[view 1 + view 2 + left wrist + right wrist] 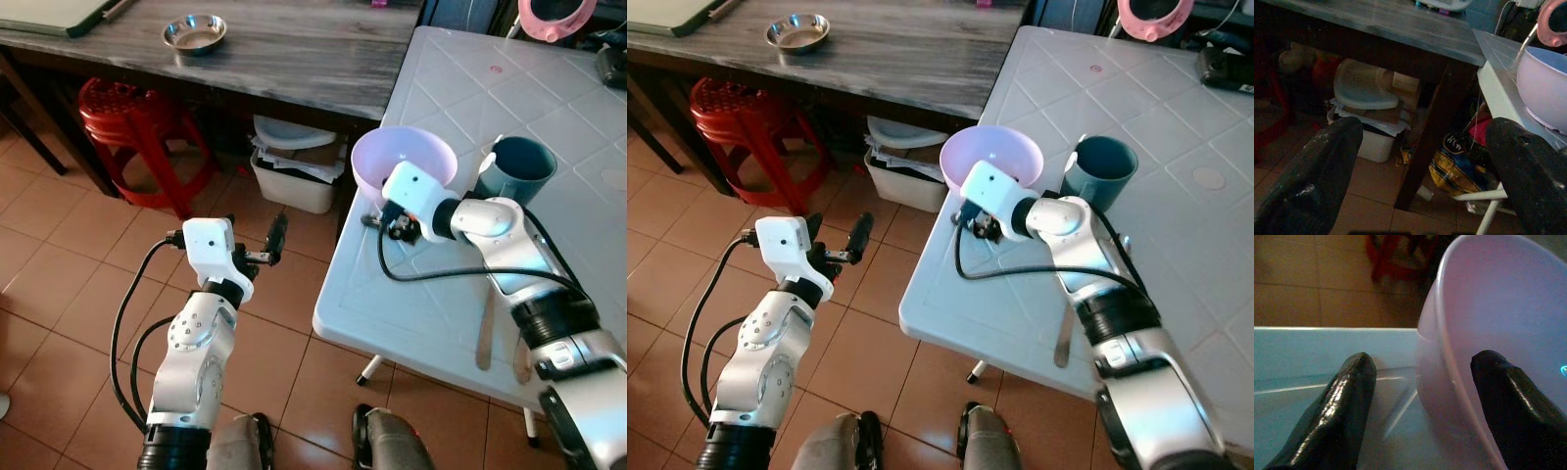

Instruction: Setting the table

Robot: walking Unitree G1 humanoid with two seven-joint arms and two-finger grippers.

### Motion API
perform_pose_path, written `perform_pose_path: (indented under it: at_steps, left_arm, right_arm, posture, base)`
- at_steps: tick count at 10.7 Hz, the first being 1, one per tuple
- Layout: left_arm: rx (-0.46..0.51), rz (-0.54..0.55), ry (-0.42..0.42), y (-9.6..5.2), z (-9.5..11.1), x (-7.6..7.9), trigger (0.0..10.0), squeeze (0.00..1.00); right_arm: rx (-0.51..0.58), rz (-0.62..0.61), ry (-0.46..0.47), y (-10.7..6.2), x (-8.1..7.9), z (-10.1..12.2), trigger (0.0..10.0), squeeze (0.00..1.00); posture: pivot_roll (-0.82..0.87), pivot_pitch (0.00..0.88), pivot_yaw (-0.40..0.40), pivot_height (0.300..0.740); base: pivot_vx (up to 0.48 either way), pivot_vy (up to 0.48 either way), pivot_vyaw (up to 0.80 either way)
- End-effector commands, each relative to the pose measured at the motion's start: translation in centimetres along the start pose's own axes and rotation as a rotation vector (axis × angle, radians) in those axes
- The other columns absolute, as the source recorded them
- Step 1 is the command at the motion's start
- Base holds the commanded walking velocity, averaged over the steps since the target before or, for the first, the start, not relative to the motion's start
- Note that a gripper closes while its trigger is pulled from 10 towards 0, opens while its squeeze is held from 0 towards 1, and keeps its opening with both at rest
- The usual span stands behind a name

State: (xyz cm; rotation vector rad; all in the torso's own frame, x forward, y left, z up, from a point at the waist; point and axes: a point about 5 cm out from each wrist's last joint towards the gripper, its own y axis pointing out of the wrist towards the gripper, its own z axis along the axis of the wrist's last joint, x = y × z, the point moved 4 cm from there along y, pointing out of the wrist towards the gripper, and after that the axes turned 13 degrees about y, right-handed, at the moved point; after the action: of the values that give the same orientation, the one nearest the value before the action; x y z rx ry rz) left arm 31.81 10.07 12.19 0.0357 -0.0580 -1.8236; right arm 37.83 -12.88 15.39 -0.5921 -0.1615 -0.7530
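A pale lilac bowl [404,162] stands at the left edge of the white plastic table [392,304]. My right gripper [1423,360] is open at the bowl's near rim. One finger is inside the bowl and the other outside over the tabletop, with the wall between them. A dark teal cup [516,168] stands just right of the bowl. Two pale utensils [484,323] lie on the table under my right forearm. My left gripper [1422,128] is open and holds nothing. It hangs over the tiled floor left of the table, one finger [277,238] pointing toward the table.
A grey wooden table [294,49] at the back carries a steel bowl [194,32]. A red stool [127,113] and a white bin [294,171] sit under it. A pink round object [555,15] lies at the white table's far end. Tiled floor spreads to the left.
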Motion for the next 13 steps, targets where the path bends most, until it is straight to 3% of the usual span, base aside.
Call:
perform_pose_path:
  at_steps: [1, 3, 4, 5, 6, 7, 10, 11, 12, 13]
  left_arm:
    - [-0.02, 0.002, 0.002, -0.3, -0.3, 0.0, 10.0, 0.0]
    - [-0.025, -0.002, 0.004, -0.4, -0.4, 0.0, 10.0, 0.0]
    - [-0.029, -0.008, 0.003, -0.3, -0.4, 0.1, 10.0, 0.0]
    - [-0.037, -0.018, 0.002, -0.3, -0.6, 0.3, 10.0, 0.0]
    - [-0.04, -0.021, 0.002, -0.4, -0.7, 0.3, 10.0, 0.0]
    - [-0.046, -0.024, 0.003, -0.4, -0.8, 0.3, 10.0, 0.0]
    - [-0.059, -0.034, 0.005, -0.3, -1.0, 0.4, 10.0, 0.0]
    - [-0.065, -0.04, 0.004, -0.3, -1.1, 0.5, 10.0, 0.0]
    - [-0.071, -0.046, 0.003, -0.3, -1.2, 0.6, 10.0, 0.0]
    - [-0.074, -0.053, 0.004, -0.3, -1.2, 0.8, 10.0, 0.0]
  right_arm:
    - [-0.056, 0.11, 0.004, -0.1, -1.9, -1.2, 0.0, 0.0]
    - [-0.074, 0.141, -0.02, -0.7, -2.5, -1.3, 0.0, 0.0]
    - [-0.086, 0.165, -0.019, -1.1, -3.0, -1.4, 3.1, 0.0]
    - [-0.126, 0.181, -0.063, -1.9, -3.7, -1.9, 10.0, 0.0]
    - [-0.128, 0.194, -0.04, -2.3, -4.0, -1.9, 10.0, 0.0]
    - [-0.13, 0.205, -0.048, -2.7, -4.4, -2.0, 10.0, 1.0]
    - [-0.13, 0.201, -0.085, -3.5, -4.4, -1.1, 10.0, 1.0]
    - [-0.125, 0.201, -0.103, -3.8, -3.9, -0.4, 10.0, 0.09]
    - [-0.126, 0.186, -0.11, -3.9, -3.3, -0.3, 10.0, 0.0]
    - [-0.14, 0.181, -0.12, -4.0, -2.5, -0.2, 0.0, 0.0]
  posture:
    - [-0.07, 0.176, 0.028, 0.74]
    - [-0.07, 0.172, 0.028, 0.74]
    - [-0.07, 0.173, 0.03, 0.74]
    - [-0.07, 0.173, 0.031, 0.74]
    - [-0.07, 0.173, 0.031, 0.74]
    - [-0.07, 0.174, 0.033, 0.74]
    - [-0.08, 0.173, 0.033, 0.74]
    - [-0.08, 0.174, 0.034, 0.74]
    - [-0.08, 0.173, 0.034, 0.74]
    - [-0.08, 0.174, 0.034, 0.74]
  base:
    - [0.0, 0.0, 0.0]
    - [0.0, 0.0, 0.0]
    - [0.0, 0.0, 0.0]
    - [0.0, 0.0, 0.0]
    - [0.0, 0.0, 0.0]
    - [0.0, 0.0, 0.0]
    - [0.0, 0.0, 0.0]
    - [0.0, 0.0, 0.0]
    - [0.0, 0.0, 0.0]
    - [0.0, 0.0, 0.0]
